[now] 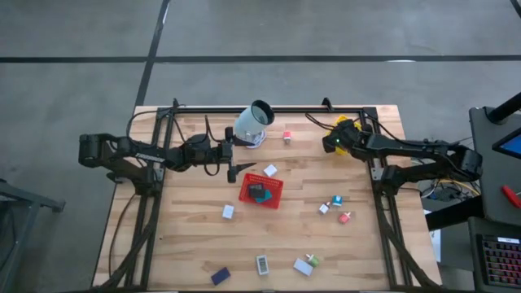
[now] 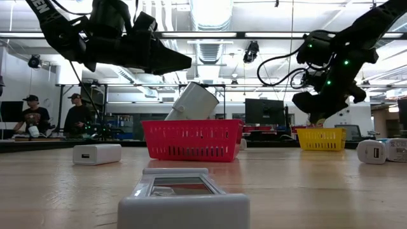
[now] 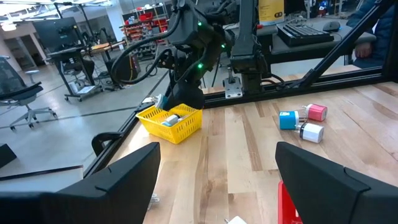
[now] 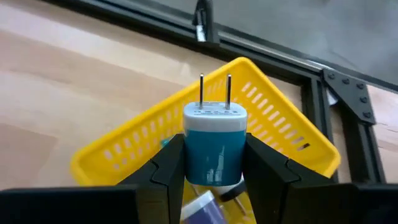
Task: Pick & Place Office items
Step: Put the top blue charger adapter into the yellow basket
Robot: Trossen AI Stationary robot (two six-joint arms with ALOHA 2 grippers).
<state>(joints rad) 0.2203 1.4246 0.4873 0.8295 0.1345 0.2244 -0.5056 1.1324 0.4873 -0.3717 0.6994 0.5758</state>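
Teal-and-white charger (image 4: 215,144), yellow mesh tray (image 4: 280,118)

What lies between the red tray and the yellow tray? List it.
High view: mostly bare wood between the red tray and the yellow tray. A small pink-and-white item sits just off that line, toward the table's far edge.

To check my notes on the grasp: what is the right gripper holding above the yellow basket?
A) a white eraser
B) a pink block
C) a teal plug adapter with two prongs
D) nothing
C: the right gripper clamps a teal plug adapter, prongs up, over the yellow basket.
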